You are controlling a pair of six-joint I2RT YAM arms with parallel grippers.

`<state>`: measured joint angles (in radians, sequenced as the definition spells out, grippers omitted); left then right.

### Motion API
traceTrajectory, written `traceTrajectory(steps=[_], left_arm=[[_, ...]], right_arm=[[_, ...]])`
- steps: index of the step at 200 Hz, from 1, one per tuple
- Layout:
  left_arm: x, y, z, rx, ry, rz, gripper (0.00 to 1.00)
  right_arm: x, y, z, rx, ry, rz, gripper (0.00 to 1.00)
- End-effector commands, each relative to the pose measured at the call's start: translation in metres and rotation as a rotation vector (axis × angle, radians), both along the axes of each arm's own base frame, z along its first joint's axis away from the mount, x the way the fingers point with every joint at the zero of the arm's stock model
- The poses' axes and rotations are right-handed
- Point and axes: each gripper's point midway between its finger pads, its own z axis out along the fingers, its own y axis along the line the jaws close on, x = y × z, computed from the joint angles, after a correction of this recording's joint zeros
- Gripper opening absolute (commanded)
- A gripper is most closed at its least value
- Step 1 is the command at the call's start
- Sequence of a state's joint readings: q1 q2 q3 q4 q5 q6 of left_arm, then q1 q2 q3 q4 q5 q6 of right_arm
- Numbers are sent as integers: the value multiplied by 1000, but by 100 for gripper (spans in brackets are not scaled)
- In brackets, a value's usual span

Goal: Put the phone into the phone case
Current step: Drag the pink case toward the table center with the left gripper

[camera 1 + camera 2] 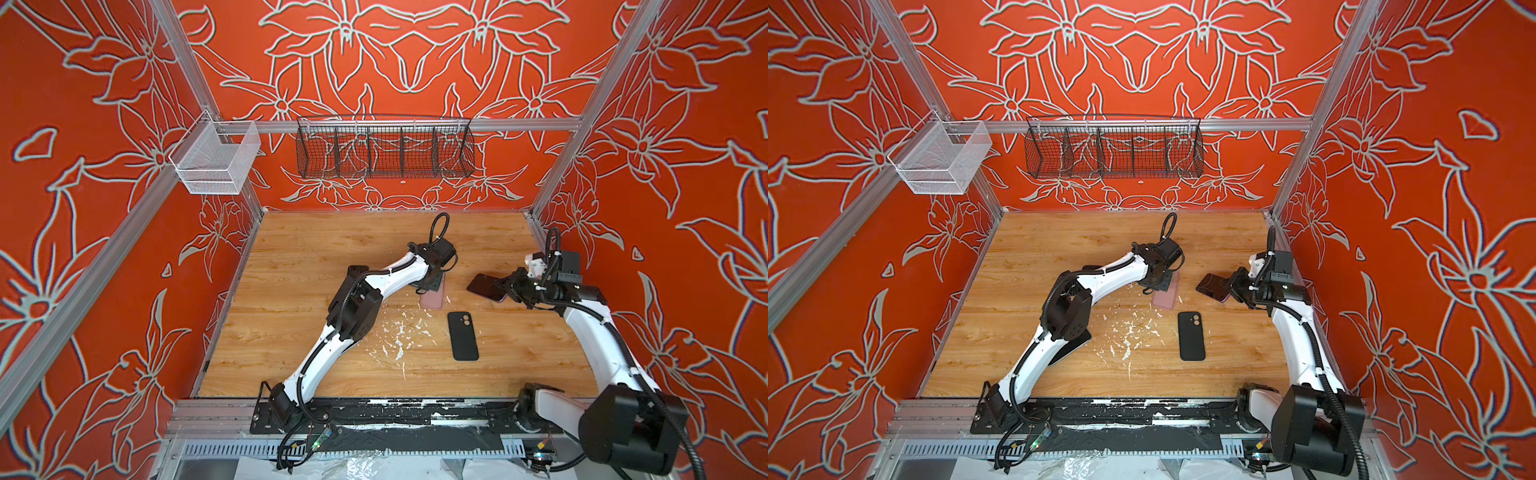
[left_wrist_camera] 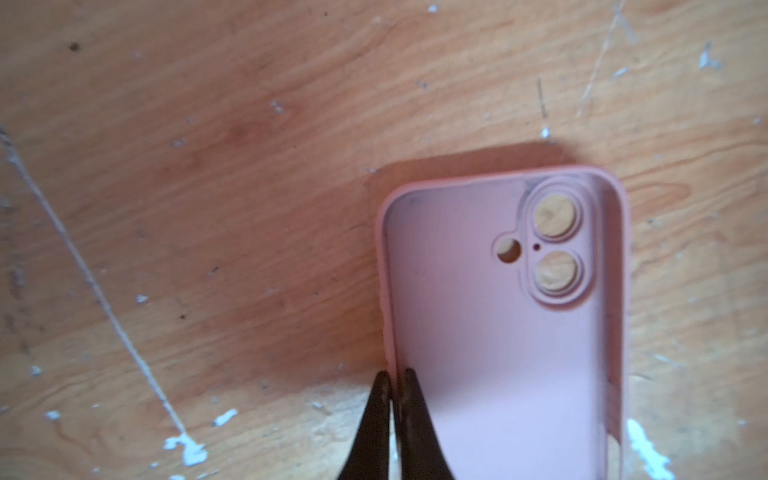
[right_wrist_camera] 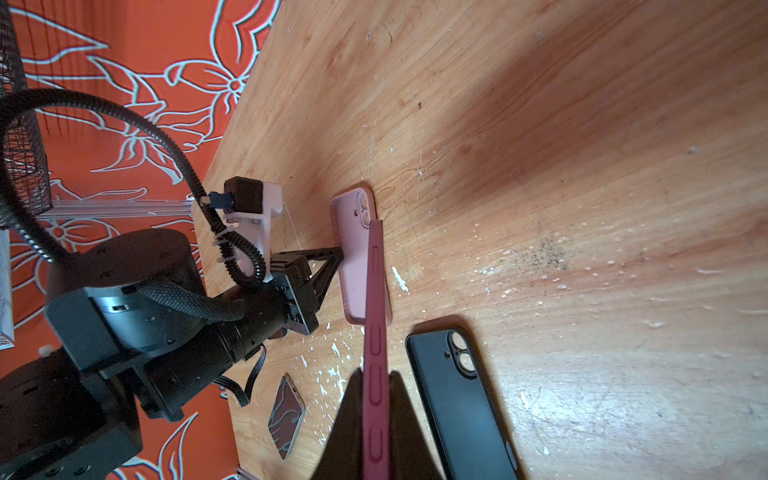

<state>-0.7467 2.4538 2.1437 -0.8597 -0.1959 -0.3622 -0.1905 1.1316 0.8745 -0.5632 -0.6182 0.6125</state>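
Your left hand (image 2: 395, 376) is pinched almost closed on one long side wall of the pink phone case (image 2: 490, 332). The case lies open side up near the middle of the counter (image 1: 311, 257). Your right hand (image 3: 374, 376) is clamped on the phone (image 1: 484, 286), which sits tilted with its dark face up, to the right of the case and apart from it. A black case (image 1: 462, 336) lies open side up on the counter, nearer the arms' bases.
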Motion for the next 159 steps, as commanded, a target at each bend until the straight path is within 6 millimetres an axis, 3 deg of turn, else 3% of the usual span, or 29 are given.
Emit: traceTrajectory(steps=[1,25,55,81,120,159], left_arm=[[14,11,65,-2,-141,-64,7],[18,25,100,10,-218,-181,7],[12,46,114,140,-261,-363,5],[-6,53,101,182,-242,-537,0],[-38,51,83,91,-137,-761,0],[-55,45,74,66,-102,-919,0]], right_arm=[[6,4,31,9,-117,26,0],[4,5,39,15,-143,27,0],[-1,13,45,67,-151,43,0],[-12,17,52,77,-163,52,0],[-25,25,57,94,-148,93,0],[-39,29,62,98,-151,106,0]])
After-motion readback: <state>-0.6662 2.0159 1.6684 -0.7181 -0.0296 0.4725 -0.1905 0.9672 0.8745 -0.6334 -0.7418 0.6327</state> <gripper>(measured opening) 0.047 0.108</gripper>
